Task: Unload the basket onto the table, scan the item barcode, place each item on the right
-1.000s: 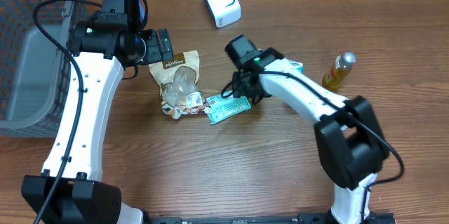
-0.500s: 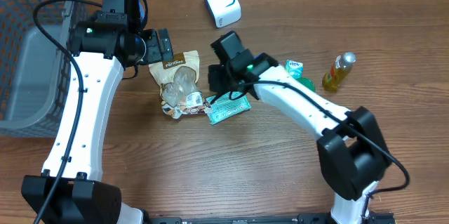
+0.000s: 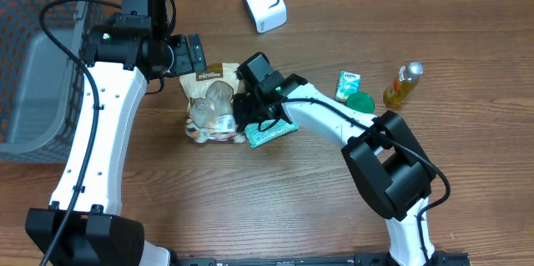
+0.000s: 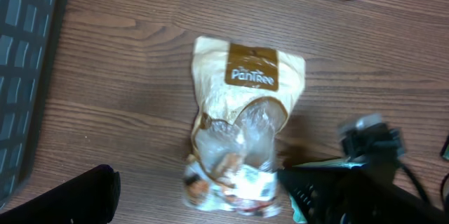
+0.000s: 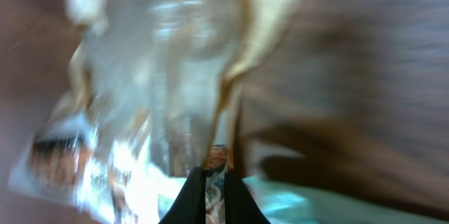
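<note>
The item, a tan snack bag [image 3: 210,99] with a clear window, lies flat on the wood table. It fills the left wrist view as the "Pantree" bag [image 4: 245,126]. My left gripper [image 3: 185,52] hovers open above the bag's top edge; one dark finger [image 4: 63,199] shows at the lower left. My right gripper [image 3: 241,122] is shut on the bag's lower right edge. The right wrist view is blurred, with the fingers [image 5: 189,199] pinching a thin strip of the bag [image 5: 161,69]. A white boxy scanner [image 3: 264,1] stands at the back. No barcode can be made out.
A teal packet [image 3: 271,131] lies under the right gripper, touching the bag. A green packet [image 3: 349,84], a green lid [image 3: 361,102] and a yellow bottle [image 3: 403,82] sit to the right. A dark mesh basket [image 3: 42,57] fills the left edge.
My right arm has swung left from the teal packet to the snack bag and its gripper has shut on the bag's edge. The left arm has not moved.
</note>
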`<move>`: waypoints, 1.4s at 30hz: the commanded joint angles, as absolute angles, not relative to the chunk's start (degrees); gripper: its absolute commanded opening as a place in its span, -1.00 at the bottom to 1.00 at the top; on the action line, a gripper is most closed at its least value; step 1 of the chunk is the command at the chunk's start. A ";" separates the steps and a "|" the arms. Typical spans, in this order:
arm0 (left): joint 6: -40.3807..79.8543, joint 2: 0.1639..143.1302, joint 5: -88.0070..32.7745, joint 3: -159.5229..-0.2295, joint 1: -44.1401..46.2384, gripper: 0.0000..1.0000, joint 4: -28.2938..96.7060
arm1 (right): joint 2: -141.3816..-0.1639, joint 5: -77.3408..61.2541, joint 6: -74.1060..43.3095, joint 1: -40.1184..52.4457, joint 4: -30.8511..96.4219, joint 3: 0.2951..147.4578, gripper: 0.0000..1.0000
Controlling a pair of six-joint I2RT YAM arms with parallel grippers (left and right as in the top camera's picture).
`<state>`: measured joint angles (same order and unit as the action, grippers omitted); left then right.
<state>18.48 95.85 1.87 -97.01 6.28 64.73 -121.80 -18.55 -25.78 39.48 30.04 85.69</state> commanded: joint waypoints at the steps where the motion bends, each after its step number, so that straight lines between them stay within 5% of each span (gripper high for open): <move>1: 18.85 96.01 1.48 -97.54 6.39 0.99 64.49 | -121.54 -28.25 -22.02 39.97 29.43 85.78 -0.75; 21: 18.85 96.01 1.48 -97.54 6.39 0.99 64.49 | -109.73 -17.56 -20.51 29.04 48.45 88.31 -0.31; 30: 18.83 96.01 1.37 -97.54 6.39 0.96 57.82 | -110.37 -16.97 -20.51 24.49 50.02 84.68 -0.26; 32: 18.98 96.01 -0.01 -97.54 6.39 0.26 59.55 | -110.37 -16.38 -20.49 24.23 50.00 84.25 -0.23; 34: 19.73 96.33 -1.65 -97.25 6.48 -0.69 61.43 | -110.37 -15.84 -20.47 24.25 49.82 84.05 -0.21; 35: 19.99 96.49 -2.48 -96.77 6.59 -0.92 62.37 | -110.37 -15.62 -20.49 24.25 49.69 83.94 -0.19; 42: 20.38 97.21 -9.08 -85.65 9.98 -0.92 61.41 | -110.39 -15.40 -20.49 24.23 49.87 83.92 0.08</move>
<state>19.57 96.01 -4.58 -90.61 8.01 62.30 -110.21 -16.08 -20.73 24.36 50.13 84.29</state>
